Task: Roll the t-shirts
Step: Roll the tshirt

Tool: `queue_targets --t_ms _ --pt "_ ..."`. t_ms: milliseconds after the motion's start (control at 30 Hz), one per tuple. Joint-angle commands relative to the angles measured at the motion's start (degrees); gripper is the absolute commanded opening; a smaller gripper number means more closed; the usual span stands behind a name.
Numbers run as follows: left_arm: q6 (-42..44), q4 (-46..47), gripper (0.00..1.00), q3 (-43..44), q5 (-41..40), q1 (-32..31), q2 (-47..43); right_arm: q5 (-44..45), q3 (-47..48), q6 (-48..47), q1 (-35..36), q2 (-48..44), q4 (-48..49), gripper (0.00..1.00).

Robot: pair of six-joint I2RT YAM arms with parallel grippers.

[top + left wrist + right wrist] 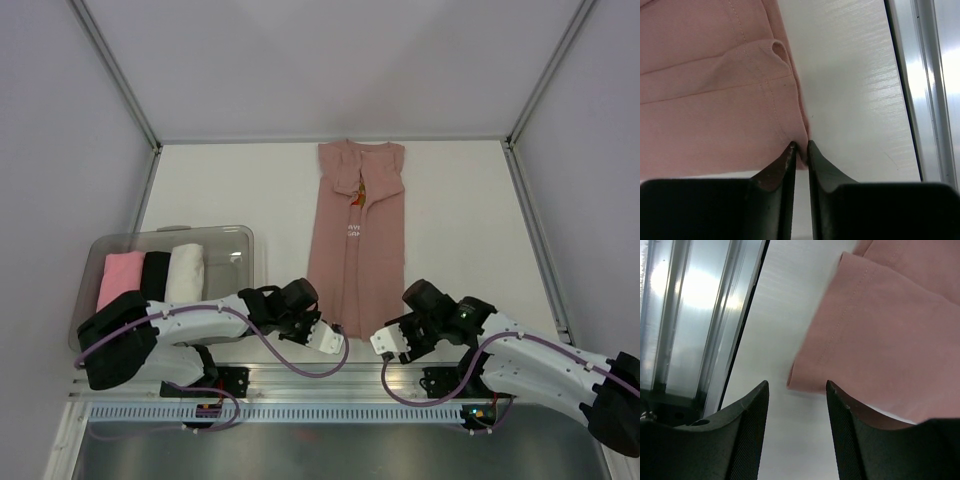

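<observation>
Where the white table (230, 190) fills the middle of the top view, a dusty pink t-shirt (355, 240) lies on it. It is folded into one long strip. Its neck end is near the back wall (330, 60) and its bottom edge is at the lower middle of the frame. The table top is smooth and a bit shiny.

Pale grey walls stand all around, with thin metal posts (115, 70) in the corners. A silver rail (330, 380) runs along the bottom of the frame, and both arms are bolted to it.

At the left of the frame a clear plastic bin (240, 240) sits on the table. Three rolls lie side by side in it: a bright pink roll (120, 278), a black roll (155, 275) and a white roll (185, 272).

The left gripper (335, 338) is at the lower left corner of the shirt. In the left wrist view its black fingers (782, 175) are almost together, with only a thin slit between them. The shirt's corner (801, 145) is pinched at their tips.

The right gripper (383, 345) is at the lower right corner of the shirt. In the right wrist view its jaws stand wide apart and hold nothing. The shirt's corner (800, 382) lies flat on the table between the two fingers. The silver rail shows bright at the left of that view.
</observation>
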Motion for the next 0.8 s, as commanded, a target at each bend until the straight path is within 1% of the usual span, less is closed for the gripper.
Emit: queue_targets --t_ms 0,33,67,100,167,200,233,300,333,400,433,500,667,767 --pt "-0.73 -0.29 0.17 0.73 0.34 -0.29 1.15 0.85 -1.74 -0.63 1.8 1.84 9.52 0.55" --pt "-0.65 -0.2 0.14 0.82 0.34 -0.29 1.15 1.2 -2.09 -0.62 1.98 2.46 10.4 0.53" --pt "-0.65 -0.2 0.09 0.91 0.43 -0.29 1.24 1.55 -2.44 -0.8 2.06 3.6 11.63 0.52" --pt "-0.82 -0.2 0.07 1.08 0.43 -0.29 1.24 2.51 -3.14 -1.5 2.15 4.04 11.91 0.51" --pt "-1.0 -0.29 0.03 1.44 0.25 -0.29 1.24 3.66 -3.5 -0.63 2.15 4.66 13.65 0.46" --pt "-1.26 -0.37 0.02 1.61 0.34 -0.29 1.24 4.62 -3.59 -0.19 2.15 4.92 14.27 0.43" --pt "-1.44 -0.46 0.02 1.96 0.34 -0.29 1.33 4.81 -3.68 -0.1 2.24 5.01 14.63 0.37" --pt "-1.97 -0.72 0.02 2.31 0.69 -0.29 1.33 5.42 -3.77 0.34 2.15 5.54 14.81 0.3" --pt "-2.32 -1.25 0.02 2.75 1.21 -0.29 1.16 5.77 -3.94 1.82 2.15 5.72 15.07 0.24" --pt "-3.28 -1.69 0.02 3.37 1.83 -0.2 1.15 5.86 -3.77 3.85 2.15 5.89 16.74 0.2" --pt "-3.55 -2.48 0.02 3.98 2.35 -0.11 1.07 5.43 -3.51 3.95 2.15 5.81 16.48 0.14" --pt "-4.16 -4.14 0.02 5.38 3.49 0.5 1.07 4.99 -1.75 5.0 2.15 5.37 15.51 0.09" --pt "-4.26 -8.45 0.02 9.34 7.54 4.36 1.5 0.86 5.0 7.98 2.07 5.45 10.16 0.05" --pt "-3.12 -10.13 0.02 11.1 8.34 5.77 2.38 -1.07 8.78 9.48 1.89 8.26 5.59 0.03"
